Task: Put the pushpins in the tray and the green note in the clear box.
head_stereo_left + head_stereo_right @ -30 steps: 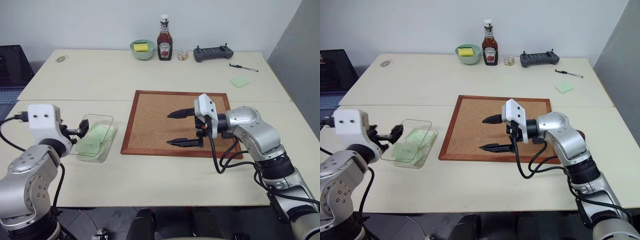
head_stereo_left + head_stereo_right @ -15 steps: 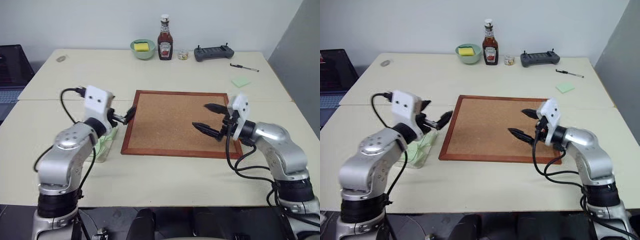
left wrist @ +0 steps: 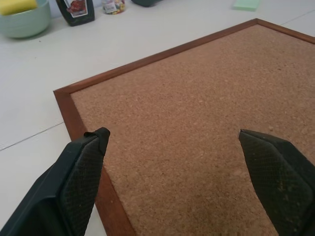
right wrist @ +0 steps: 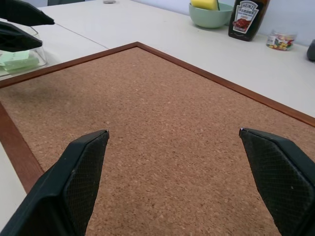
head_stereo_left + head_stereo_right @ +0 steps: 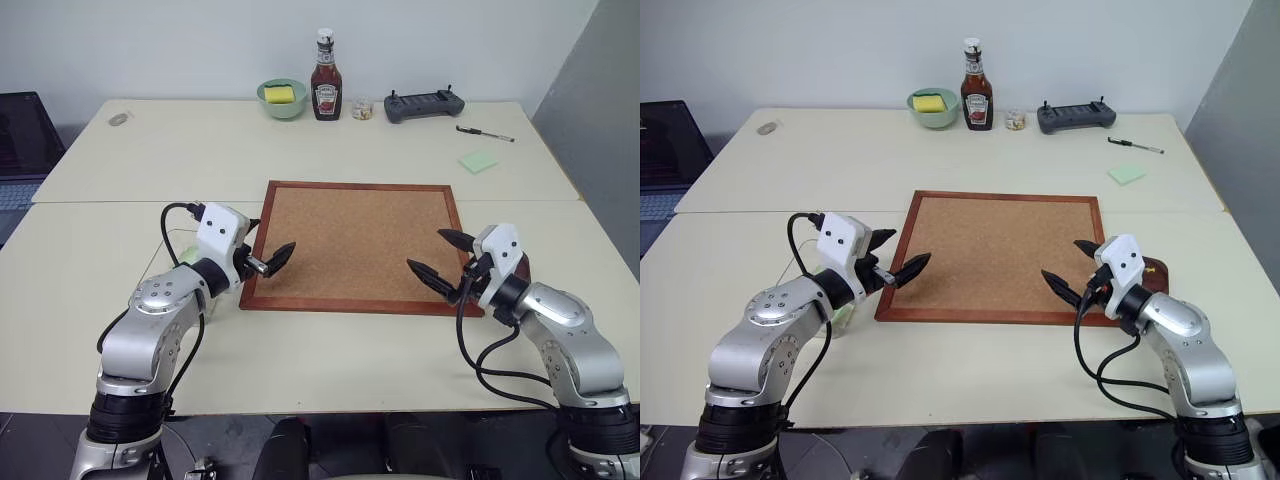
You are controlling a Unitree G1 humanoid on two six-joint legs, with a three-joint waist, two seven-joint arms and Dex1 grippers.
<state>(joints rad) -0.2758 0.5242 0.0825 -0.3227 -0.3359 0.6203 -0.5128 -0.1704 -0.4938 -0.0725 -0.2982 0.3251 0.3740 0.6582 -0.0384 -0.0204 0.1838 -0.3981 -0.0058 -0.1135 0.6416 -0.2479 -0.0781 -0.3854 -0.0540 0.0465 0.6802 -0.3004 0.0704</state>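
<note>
Head cams first: cream tabletop [image 5: 330, 360] has a wide bare strip betw the near edge and the wood-framed cork board [image 5: 350, 240], so I've got room to swing both arms there. Board sits mid-table, its surface bare. Far edge carries a pale green bowl w/ yellow sponge [image 5: 283, 96], a ketchup bottle [image 5: 325, 75], a small jar [image 5: 363, 108], a dark handheld controller [image 5: 425, 104], a pen [image 5: 485, 134] and a squarish pale green sticky note [image 5: 479, 161], all well apart from the arms.

Left gripper [image 5: 268, 256] sits at the board's left frame, fingers spread wide, nothing betw them. Right gripper [image 5: 440, 258] sits over the board's near right corner, also spread wide and empty. Small dark reddish-brown tray [image 5: 1154, 268] peeks out just beside the board's right frame, behind my right wrist; can't tell what's in it. Clear plastic box [image 5: 820, 285] is mostly hidden behind the left arm, just left of the board.

Left wrist cam: both black fingers [image 3: 81, 177] stand wide apart above the board's corner, one over the frame, one over cork. No contact I can see.

Right wrist cam: fingers [image 4: 83, 172] wide apart over cork. Across the board I see the box wall [image 4: 34, 54] w/ the pale green paper note [image 4: 17, 60] lying inside. Pushpins: can't make them out.
</note>
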